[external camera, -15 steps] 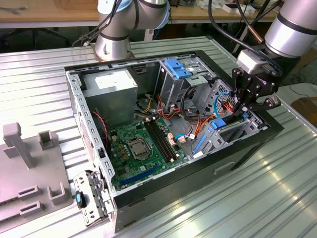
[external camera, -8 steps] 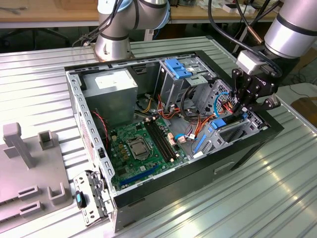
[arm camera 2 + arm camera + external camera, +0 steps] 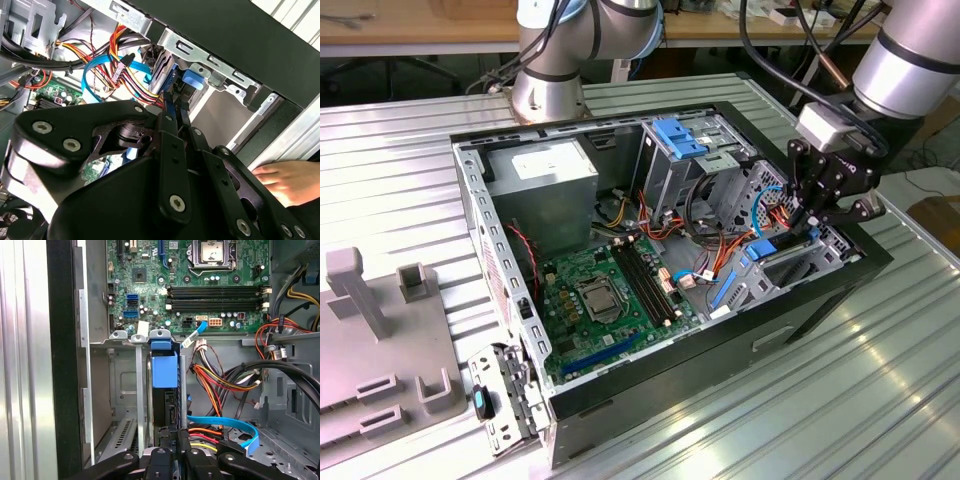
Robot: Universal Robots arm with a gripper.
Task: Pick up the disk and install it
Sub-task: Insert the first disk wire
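The disk (image 3: 164, 371) stands on edge in the metal drive cage (image 3: 141, 390) at the corner of the open computer case (image 3: 800, 310). Its dark body is framed by a bright blue carrier. My gripper (image 3: 176, 434) is shut on the disk's near edge, one black finger on each side. In the second wrist view the fingers (image 3: 169, 131) pinch the thin blue-edged disk (image 3: 170, 102), which reaches down into the cage. In the exterior view the gripper (image 3: 815, 218) hangs over the case's corner on the exterior view's right.
Orange, yellow and blue cables (image 3: 225, 385) run close beside the cage. The motherboard (image 3: 610, 290), power supply (image 3: 545, 170) and light-blue latch plate (image 3: 680, 135) sit inside the case. A person's hand (image 3: 282, 180) rests outside the case wall. A grey fixture (image 3: 380, 340) stands at the exterior view's left.
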